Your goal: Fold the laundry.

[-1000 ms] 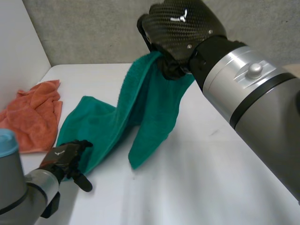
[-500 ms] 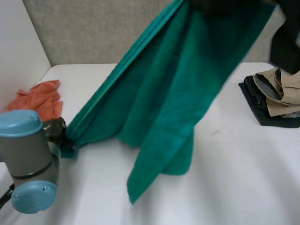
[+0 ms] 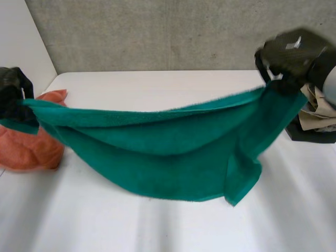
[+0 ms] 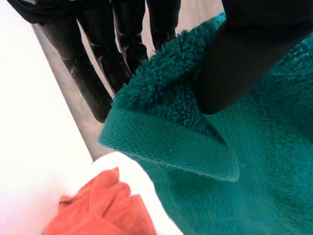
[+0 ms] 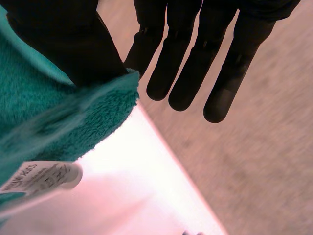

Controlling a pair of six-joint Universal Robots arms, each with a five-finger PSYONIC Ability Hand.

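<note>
While looking down from the head view, possible to see one green towel [image 3: 157, 152] lifted over the white desk [image 3: 157, 231], pulled out wide between the left hand [image 3: 13, 92] and the right hand [image 3: 289, 55]. Lies with its long axis from side to side across the desk, one upper corner at each hand, upper edge sagging a little in the middle. Hangs down broad from that edge, with one loose lower corner on the right hand's side. Cannot tell whether the lower edge touches the desk.

Counted besides the two hands: one orange cloth [image 3: 26, 149], crumpled on the desk below the left hand and partly behind the towel; one pile of clothes [image 3: 317, 113] beside the right hand, beige on top of black.

Added by the left wrist view: thumb [image 4: 244, 54] pressed onto the towel's corner and clamping it to the hand, the other fingers [image 4: 93, 68] straight, close together and free of the cloth; orange cloth seen past that corner.

Added by the right wrist view: thumb [image 5: 63, 44] pinching the opposite corner in the same way, remaining fingers [image 5: 186, 68] straight, slightly spread, touching nothing; one white label [image 5: 39, 178] at the towel's edge, close to this corner.
</note>
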